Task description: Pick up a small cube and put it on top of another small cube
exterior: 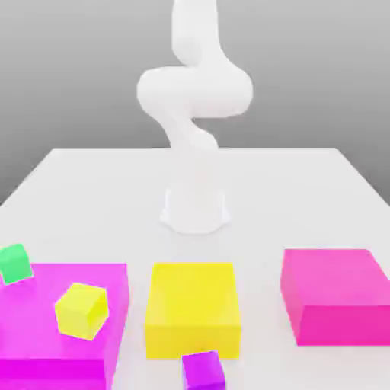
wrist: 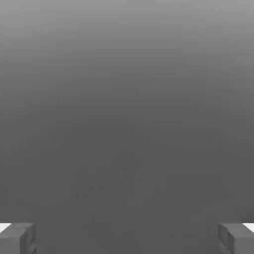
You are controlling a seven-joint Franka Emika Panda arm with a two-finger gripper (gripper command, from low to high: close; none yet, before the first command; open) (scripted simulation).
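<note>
Exterior view: the white arm (exterior: 194, 99) stands on its base at the middle of a white table (exterior: 91, 183), folded upward, with its upper part leaving the top of the picture. Nearer the camera three large blocks sit in a row: a magenta block (exterior: 46, 335) at the exterior view's left, a yellow block (exterior: 192, 308) in the middle and a pink block (exterior: 335, 293) at the exterior view's right, all apart from one another. A small yellow cube (exterior: 81, 310) rests tilted on top of the magenta block. A small green cube (exterior: 15, 263) sits at that block's far left corner, also tilted. A small purple cube (exterior: 203, 372) lies on the table just in front of the yellow block. In the hand view the gripper (wrist: 127, 238) faces a plain grey background, its two fingertips (wrist: 17, 238) spread wide apart with nothing between them.
</note>
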